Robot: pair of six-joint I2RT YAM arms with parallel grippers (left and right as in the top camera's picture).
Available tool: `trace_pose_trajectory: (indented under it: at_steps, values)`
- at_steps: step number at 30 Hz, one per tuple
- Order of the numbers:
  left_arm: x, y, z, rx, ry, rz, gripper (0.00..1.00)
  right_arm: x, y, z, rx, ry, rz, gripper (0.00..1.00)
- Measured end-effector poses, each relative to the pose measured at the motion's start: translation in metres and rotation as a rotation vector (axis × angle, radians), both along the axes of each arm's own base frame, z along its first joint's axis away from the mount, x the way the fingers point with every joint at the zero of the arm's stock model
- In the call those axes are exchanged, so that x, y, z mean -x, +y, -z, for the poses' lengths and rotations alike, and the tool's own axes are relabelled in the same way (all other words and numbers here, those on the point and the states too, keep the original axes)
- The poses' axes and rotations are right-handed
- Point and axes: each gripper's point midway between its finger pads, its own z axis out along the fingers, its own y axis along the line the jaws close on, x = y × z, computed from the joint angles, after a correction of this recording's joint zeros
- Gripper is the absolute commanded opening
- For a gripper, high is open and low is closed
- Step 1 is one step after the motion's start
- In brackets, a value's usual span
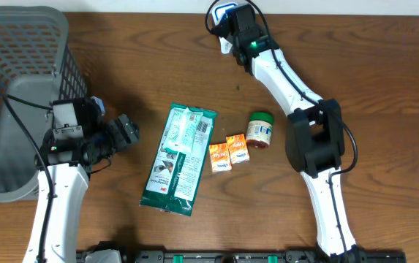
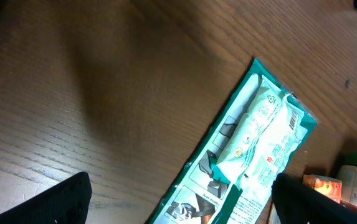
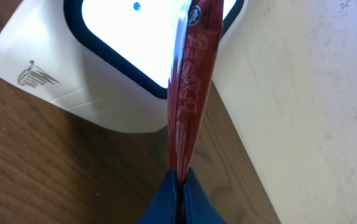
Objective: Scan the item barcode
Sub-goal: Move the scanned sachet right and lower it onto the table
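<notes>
Brown wood-grain tabletop [image 1: 355,66], pale surface past its far edge. Task item = thin red packet [image 3: 194,74], at the far middle of the tabletop, held edge-on right in front of the scanner [image 3: 72,81]. The scanner is a white box with a lit window, dark border and blue dot. Right pincer [image 3: 179,193] is clamped tight on the packet's lower edge, blue pads pressed together, the rest of the packet free above them, probably so the printed face is not covered. The packet is nearly touching the window, but from the wrist view it looks edge-on, so it's unclear if the barcode face is toward the glass; barcode itself not readable. Judgement: scan step in hand, may need a twist of the wrist to present the flat side. Nearer in, mid-tabletop: a jar [image 1: 259,130] with a green lid, two orange boxes [image 1: 228,153] side by side, and a long green pack [image 1: 180,157] lying flat, likely waiting their turn. Left pincer [image 1: 125,133] is spread wide, holding nothing, raised near the pack's left side. Grey basket [image 1: 26,73] at far left, likely for scanned goods.
</notes>
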Motion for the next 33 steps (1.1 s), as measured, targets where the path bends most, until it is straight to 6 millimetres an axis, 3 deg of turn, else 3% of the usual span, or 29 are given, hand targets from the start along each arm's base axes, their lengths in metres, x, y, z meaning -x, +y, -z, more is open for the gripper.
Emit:
trace_pose_trajectory:
  at_steps: [4,7,11,14,18,20,23,33]
  values:
    - [0.0,0.0,0.0,0.0,0.0,0.0,0.93,0.014,-0.001,-0.001,0.014,0.052,0.004,0.01]
    - [0.0,0.0,0.0,0.0,0.0,0.0,0.93,0.033,-0.005,-0.025,0.013,0.084,0.014,0.01]
    - [0.0,0.0,0.0,0.0,0.0,0.0,0.93,0.063,-0.017,-0.099,-0.032,0.062,0.041,0.01]
    - [0.0,0.0,0.0,0.0,0.001,0.0,0.93,0.103,-0.035,-0.171,-0.111,0.036,0.061,0.01]
    - [0.0,0.0,0.0,0.0,0.0,0.0,0.93,0.166,-0.07,-0.227,-0.235,0.078,0.124,0.01]
    - [0.0,0.0,0.0,0.0,0.0,0.0,0.94,0.193,-0.096,-0.228,-0.282,0.147,0.207,0.01]
    - [0.0,0.0,0.0,0.0,0.0,0.0,0.93,0.212,-0.131,-0.211,-0.338,0.245,0.365,0.01]
    - [0.0,0.0,0.0,0.0,0.001,0.0,0.93,0.238,-0.223,-0.077,-0.385,0.514,0.805,0.01]
